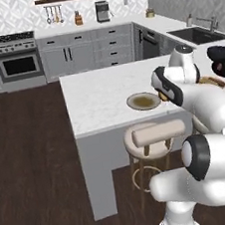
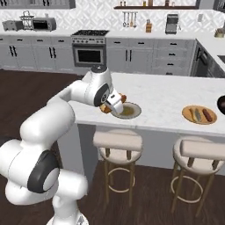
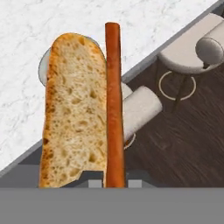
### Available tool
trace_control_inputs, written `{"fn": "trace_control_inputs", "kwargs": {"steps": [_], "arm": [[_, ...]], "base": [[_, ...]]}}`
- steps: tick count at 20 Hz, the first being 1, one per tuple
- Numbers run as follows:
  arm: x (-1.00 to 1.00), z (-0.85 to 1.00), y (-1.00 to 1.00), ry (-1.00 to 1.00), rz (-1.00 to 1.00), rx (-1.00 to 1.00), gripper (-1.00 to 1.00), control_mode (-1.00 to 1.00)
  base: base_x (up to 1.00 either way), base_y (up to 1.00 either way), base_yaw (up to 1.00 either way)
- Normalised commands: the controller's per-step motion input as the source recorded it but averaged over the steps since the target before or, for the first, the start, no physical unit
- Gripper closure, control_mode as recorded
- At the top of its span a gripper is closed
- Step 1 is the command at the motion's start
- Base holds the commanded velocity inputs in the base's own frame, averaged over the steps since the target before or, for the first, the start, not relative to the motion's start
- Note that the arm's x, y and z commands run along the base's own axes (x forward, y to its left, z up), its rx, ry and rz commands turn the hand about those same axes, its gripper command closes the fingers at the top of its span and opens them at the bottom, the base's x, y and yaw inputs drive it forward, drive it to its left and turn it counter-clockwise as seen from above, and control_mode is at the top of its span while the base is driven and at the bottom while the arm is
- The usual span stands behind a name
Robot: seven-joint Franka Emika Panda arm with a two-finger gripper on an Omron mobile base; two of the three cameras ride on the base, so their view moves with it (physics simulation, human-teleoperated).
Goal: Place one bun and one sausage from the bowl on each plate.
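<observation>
Hand view: bun (image 3: 74, 113) sits lengthwise in the end effector (image 3: 114, 183), cut crumb face toward the camera, a separate red-brown sausage on its right. End effector clenched on the bun; fingertips visible on either side of the sausage. Behind the bun, the grey-rimmed plate (image 3: 43, 68) peeks out on the white marble worktop (image 3: 26, 35).

Right base view: end effector (image 2: 110, 107) hovers at the near-left rim of the grey-rimmed plate (image 2: 132, 113), the bun (image 2: 104, 108) an orange-tan bit beside it. Orange plate (image 2: 189, 115) lies well apart to the right, carrying a pale bun (image 2: 196, 114) and a dark sausage (image 2: 207, 115) side by side. Black bowl (image 2: 221, 104) is cut by the right edge. Two stools (image 2: 117, 141) stand under the worktop edge.

Left base view: bowl (image 1: 219, 52) at far right, arm partly covering the orange plate (image 1: 211, 80).
</observation>
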Motion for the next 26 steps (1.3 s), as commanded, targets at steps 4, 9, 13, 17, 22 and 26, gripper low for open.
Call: {"fn": "trace_control_inputs", "kwargs": {"steps": [4,9,13,17,22,26], "arm": [[0.0,0.0,0.0,0.0,0.0,0.0,1.0,1.0],[0.16,-0.04,-0.03,0.05,0.0,0.0,1.0,-1.0],[0.75,-0.64,-0.12,0.3,0.0,0.0,1.0,-1.0],[0.34,-0.88,-0.75,0.3,0.0,0.0,1.0,-1.0],[0.03,-0.71,-0.7,0.12,0.0,0.01,1.0,-1.0],[0.19,-0.58,-0.15,0.0,0.0,0.02,1.0,-1.0]], "base": [[0.98,0.39,-0.09],[0.75,-0.14,-0.03],[0.0,0.0,0.0],[0.0,0.0,0.0],[0.0,0.0,0.0],[0.0,0.0,0.0]]}}
